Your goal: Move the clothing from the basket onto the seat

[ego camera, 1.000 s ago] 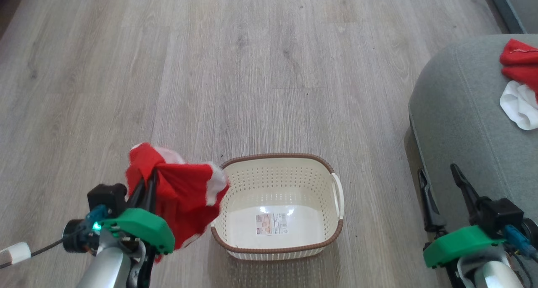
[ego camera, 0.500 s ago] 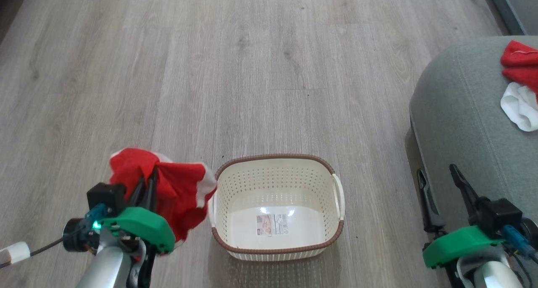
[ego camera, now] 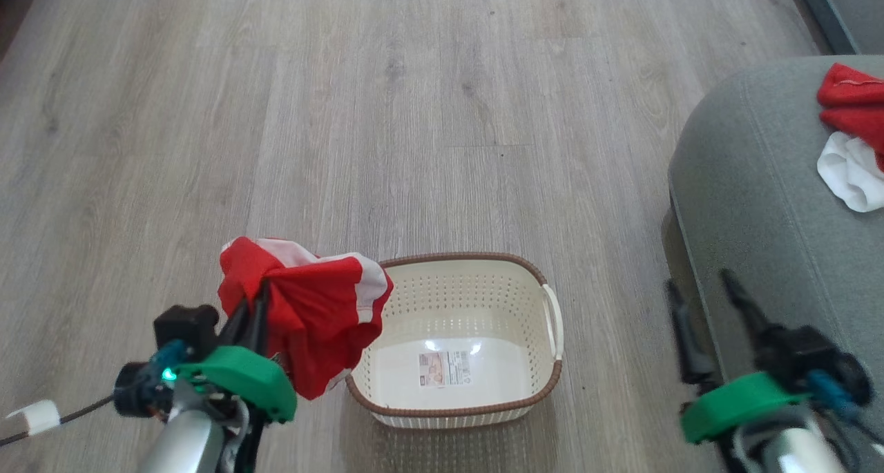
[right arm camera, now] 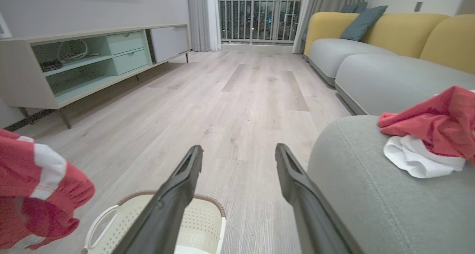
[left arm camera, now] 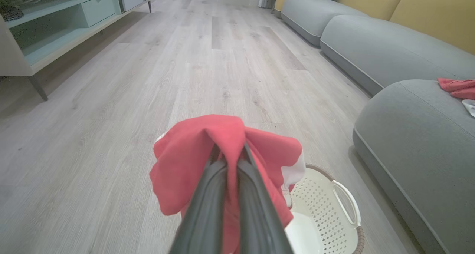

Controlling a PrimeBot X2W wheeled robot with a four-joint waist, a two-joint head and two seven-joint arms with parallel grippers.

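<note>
**Left gripper**: The two fingers are pressed together on a fold of red cloth. In the left wrist view the cloth drapes over both fingertips and hangs down on either side. The grip is firm on the held garment.

**Held garment:** Red with white bands, bunched. It hangs at the left end of the basket, and its lower folds overlap the basket's left rim in the head view. Whether cloth touches the rim cannot be told. In the right wrist view the same garment hangs to the left of the basket.

**Basket:** Upright on the wooden floor. A label shows on its inner bottom, and a white handle sits at its right end.

**Seat**: Grey-green cushion to the right of the basket, with a strip of floor between them.

**Second garment**: Red with a white part, lying crumpled on the seat, well apart from the basket on its far right side. The right wrist view shows it resting flat on the cushion top.

**Right gripper**: To the right of the basket, by the seat's near edge. Its fingers are spread wide apart with nothing between them.
</note>
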